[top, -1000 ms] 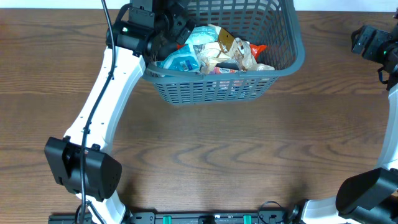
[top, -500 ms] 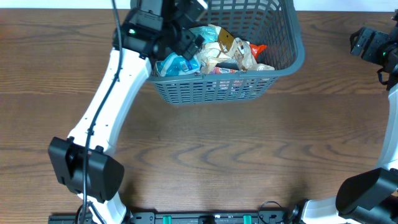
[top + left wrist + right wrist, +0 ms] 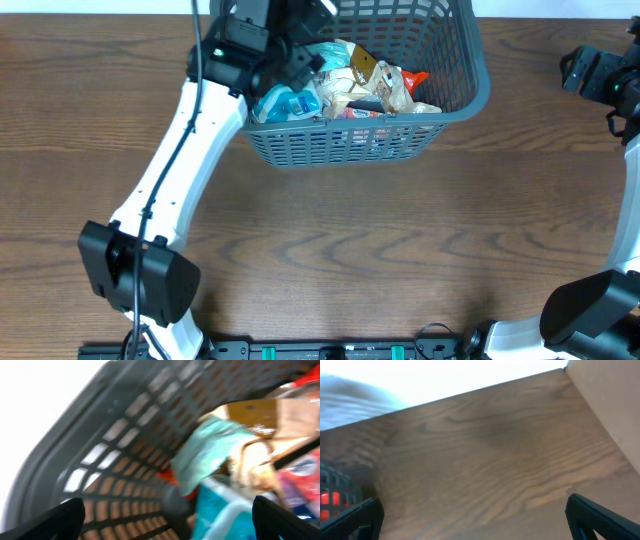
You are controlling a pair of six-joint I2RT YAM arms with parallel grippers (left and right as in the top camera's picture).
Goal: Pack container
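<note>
The container, a dark grey lattice basket [image 3: 340, 145], stands at the top middle of the table and holds several snack packets [image 3: 345, 80], among them a blue one [image 3: 285, 100]. My left gripper [image 3: 300, 45] is open and empty, over the basket's left part, well above the packets. In the left wrist view its fingers [image 3: 165, 520] are wide apart, facing the basket wall [image 3: 125, 425], a teal packet [image 3: 210, 450] and a blue packet [image 3: 225, 510]. My right gripper [image 3: 590, 70] is open and empty at the far right, away from the basket. In the right wrist view [image 3: 475, 515] it is above bare wood.
The brown wooden table [image 3: 350, 250] runs to a white wall at the back. A corner of the basket [image 3: 332, 492] shows at the left of the right wrist view. A pale surface [image 3: 615, 400] borders the table at the right.
My left arm has moved a little to the right and further over the basket's left part. The right arm and the basket have not moved.
</note>
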